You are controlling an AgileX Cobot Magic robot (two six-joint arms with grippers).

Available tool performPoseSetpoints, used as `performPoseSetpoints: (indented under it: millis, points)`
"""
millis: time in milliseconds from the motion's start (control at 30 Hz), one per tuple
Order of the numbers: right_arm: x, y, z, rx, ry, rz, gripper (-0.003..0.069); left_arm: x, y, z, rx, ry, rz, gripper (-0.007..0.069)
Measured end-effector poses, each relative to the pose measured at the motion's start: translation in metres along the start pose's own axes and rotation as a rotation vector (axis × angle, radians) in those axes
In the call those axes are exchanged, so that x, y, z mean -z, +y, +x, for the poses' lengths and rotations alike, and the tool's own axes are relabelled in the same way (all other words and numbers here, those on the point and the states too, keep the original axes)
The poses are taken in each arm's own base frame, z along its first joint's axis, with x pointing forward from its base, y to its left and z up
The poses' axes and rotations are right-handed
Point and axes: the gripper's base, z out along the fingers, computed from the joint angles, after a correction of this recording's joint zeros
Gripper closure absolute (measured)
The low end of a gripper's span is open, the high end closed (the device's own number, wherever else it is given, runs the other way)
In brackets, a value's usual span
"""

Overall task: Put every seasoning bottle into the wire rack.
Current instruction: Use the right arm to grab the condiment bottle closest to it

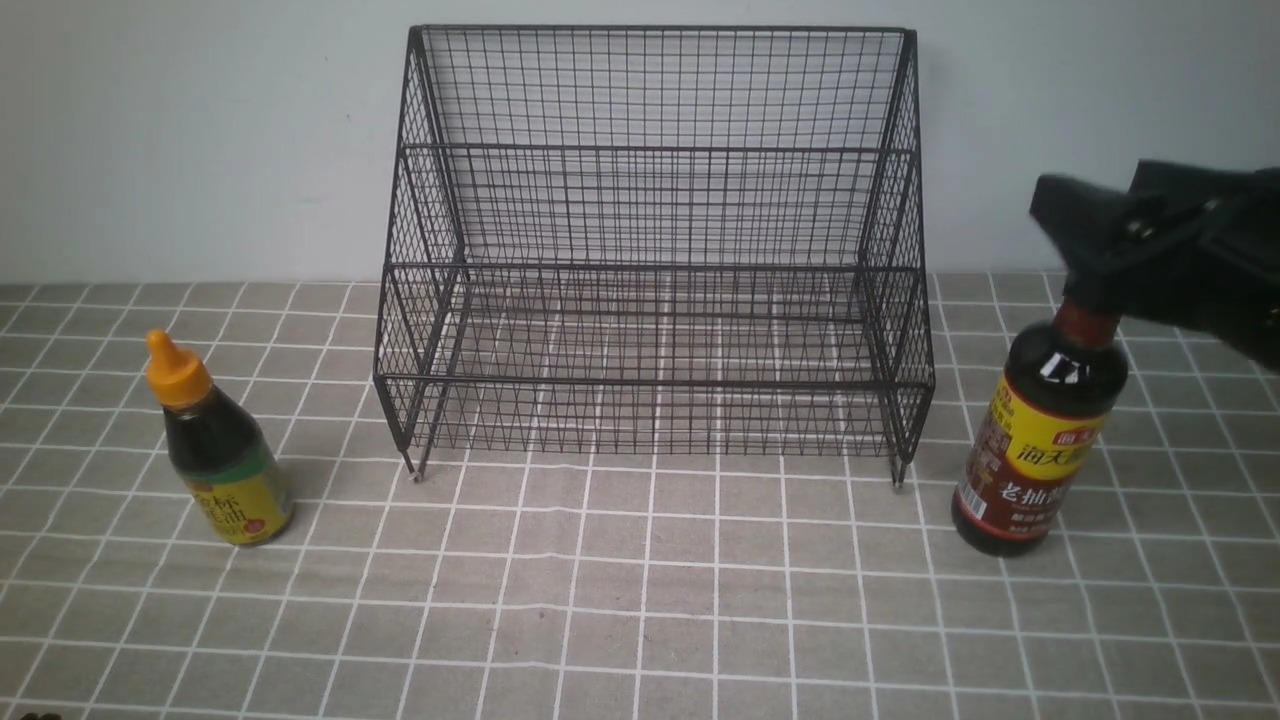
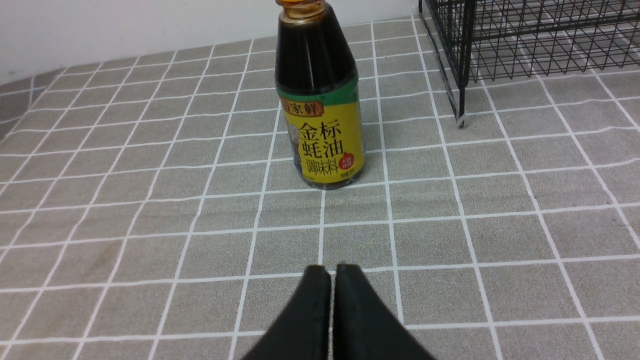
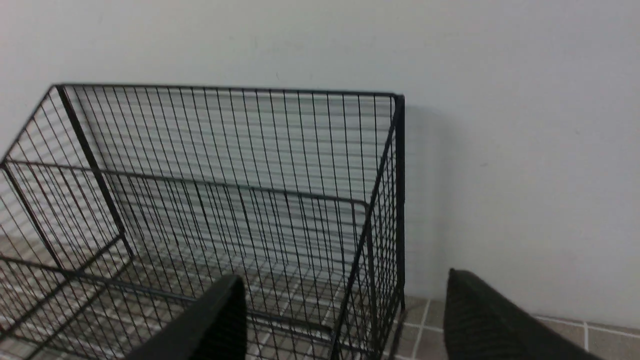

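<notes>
The wire rack [image 1: 650, 150] stands at the back middle of the table, and nothing is in it. The short bottle [image 1: 220, 455] with an orange pointed cap stands upright to the rack's left. The tall bottle [image 1: 1040, 440] with a yellow-and-red label stands to the rack's right. My right gripper [image 1: 1090, 250] hovers just over its cap. In the right wrist view this gripper [image 3: 344, 282] is open and empty, facing the rack [image 3: 225, 200]. My left gripper [image 2: 332, 270] is shut and empty, a short way in front of the short bottle [image 2: 320, 110].
A grey cloth with a white grid [image 1: 640, 600] covers the table. A pale wall [image 1: 200, 130] rises right behind the rack. The rack's front left foot [image 2: 461, 120] stands close to the short bottle.
</notes>
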Motion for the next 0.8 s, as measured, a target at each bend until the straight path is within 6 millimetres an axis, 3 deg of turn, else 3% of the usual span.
performPoseSetpoints:
  millis: [133, 433, 533, 667, 800]
  points:
    - [-0.009, -0.006, 0.006, 0.006, 0.012, 0.014, 0.0102, 0.000, 0.000, 0.000, 0.000, 0.000, 0.000, 0.0631]
    - [-0.027, -0.012, 0.029, -0.025, 0.101, 0.031, 0.0107, 0.000, 0.000, 0.000, 0.000, 0.000, 0.000, 0.0631]
    - [-0.033, -0.013, 0.037, -0.029, 0.132, 0.033, 0.0164, 0.000, 0.000, 0.000, 0.000, 0.000, 0.000, 0.0631]
    - [-0.033, -0.014, 0.039, 0.001, 0.142, 0.032, 0.0382, 0.000, 0.000, 0.000, 0.000, 0.000, 0.000, 0.0631]
    - [-0.029, -0.015, 0.035, 0.027, 0.141, 0.040, 0.0390, 0.000, 0.000, 0.000, 0.000, 0.000, 0.000, 0.0631]
